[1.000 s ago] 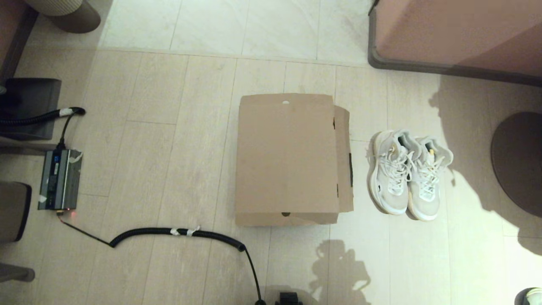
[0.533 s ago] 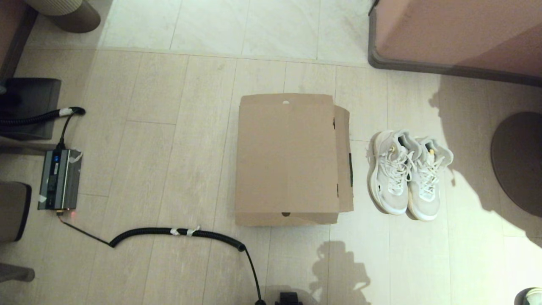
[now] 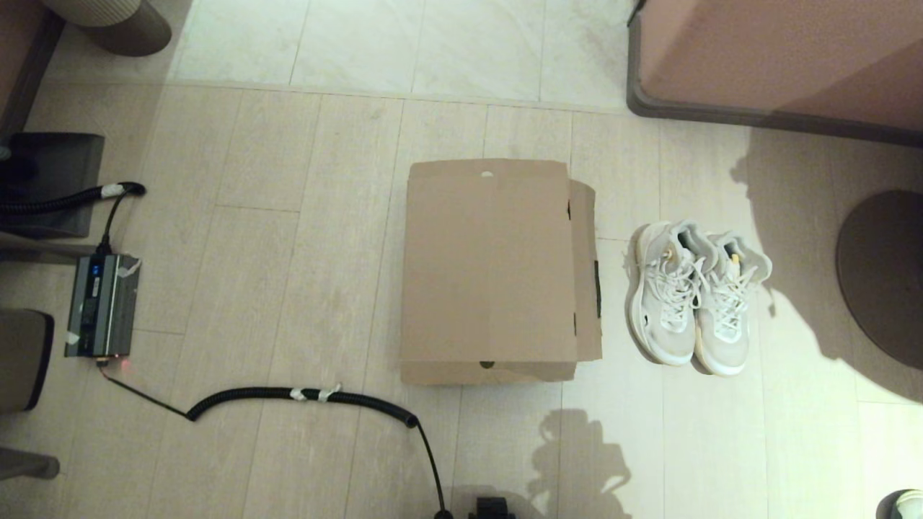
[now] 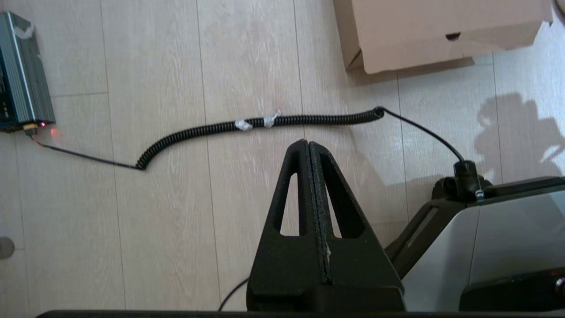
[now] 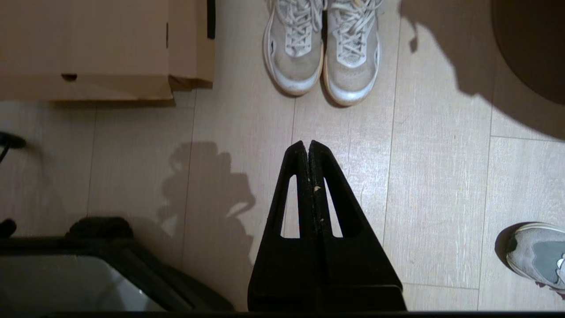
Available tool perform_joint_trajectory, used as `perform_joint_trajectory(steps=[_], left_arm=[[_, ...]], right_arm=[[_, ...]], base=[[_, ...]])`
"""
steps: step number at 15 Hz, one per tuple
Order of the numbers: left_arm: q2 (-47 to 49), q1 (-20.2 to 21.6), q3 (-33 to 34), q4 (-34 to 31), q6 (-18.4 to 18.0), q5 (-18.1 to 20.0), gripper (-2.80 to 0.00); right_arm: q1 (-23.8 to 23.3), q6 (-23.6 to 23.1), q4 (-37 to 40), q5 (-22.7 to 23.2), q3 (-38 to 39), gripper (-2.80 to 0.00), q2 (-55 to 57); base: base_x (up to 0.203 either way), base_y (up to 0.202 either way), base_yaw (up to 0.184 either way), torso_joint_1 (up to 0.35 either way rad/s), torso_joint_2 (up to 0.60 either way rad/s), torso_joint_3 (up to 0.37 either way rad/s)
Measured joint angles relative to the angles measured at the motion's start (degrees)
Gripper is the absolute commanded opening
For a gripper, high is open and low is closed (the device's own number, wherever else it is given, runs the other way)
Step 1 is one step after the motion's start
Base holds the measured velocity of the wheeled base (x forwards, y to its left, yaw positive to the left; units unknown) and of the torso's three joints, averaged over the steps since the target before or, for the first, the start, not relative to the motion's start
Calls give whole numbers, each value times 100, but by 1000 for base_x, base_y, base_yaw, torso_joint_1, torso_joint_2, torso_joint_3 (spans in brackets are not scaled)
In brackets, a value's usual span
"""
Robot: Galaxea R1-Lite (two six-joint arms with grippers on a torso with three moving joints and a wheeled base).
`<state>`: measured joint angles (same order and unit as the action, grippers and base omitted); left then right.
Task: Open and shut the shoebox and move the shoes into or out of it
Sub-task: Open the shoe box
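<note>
The brown cardboard shoebox (image 3: 490, 270) lies on the floor in the middle of the head view, its lid down and a flap with a dark tape strip on its right side. The pair of white sneakers (image 3: 694, 297) stands side by side on the floor just right of it, toes toward me. Neither arm shows in the head view. My left gripper (image 4: 308, 143) hangs shut and empty over the floor, short of the shoebox corner (image 4: 423, 39). My right gripper (image 5: 307, 144) is shut and empty too, held back from the sneakers (image 5: 324, 48).
A black coiled cable (image 3: 303, 396) runs across the floor left of the box to a grey power unit (image 3: 101, 306). A pink cabinet (image 3: 779, 58) stands at the far right, a round dark base (image 3: 883, 277) at right. A person's grey shoe (image 5: 536, 256) is near.
</note>
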<state>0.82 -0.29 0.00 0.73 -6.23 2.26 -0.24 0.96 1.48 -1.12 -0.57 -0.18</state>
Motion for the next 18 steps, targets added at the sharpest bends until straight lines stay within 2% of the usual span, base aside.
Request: perform_joint_trajectory(steps=[2,8,11,14,16,18], left_arm=[[-61,2,0,6,23,-30,-280],[-98,4,0,11,133,-68,-280],[-98,3,0,-7,-12,-97,-280],[-98,4,0,0,-24,-111,-280],[-98,5,0,-7,-18,-107,-280],[-98,5,0,-7,-18,-99,-280]], right_arm=[[0,-41,315,70,-85,-280,60],[-2,-24,373,67,-144,-280,203],[-2,414,-27,-181,-41,-280,63],[-2,497,-74,-216,-6,-280,21],[-2,354,-68,-188,-6,-280,13],[-2,-83,-32,23,-8,-280,11]], base=[[0,0,0,0,0,0],[0,0,0,0,0,0],[0,0,0,0,0,0],[0,0,0,0,0,0],[0,0,0,0,0,0],[0,0,0,0,0,0]])
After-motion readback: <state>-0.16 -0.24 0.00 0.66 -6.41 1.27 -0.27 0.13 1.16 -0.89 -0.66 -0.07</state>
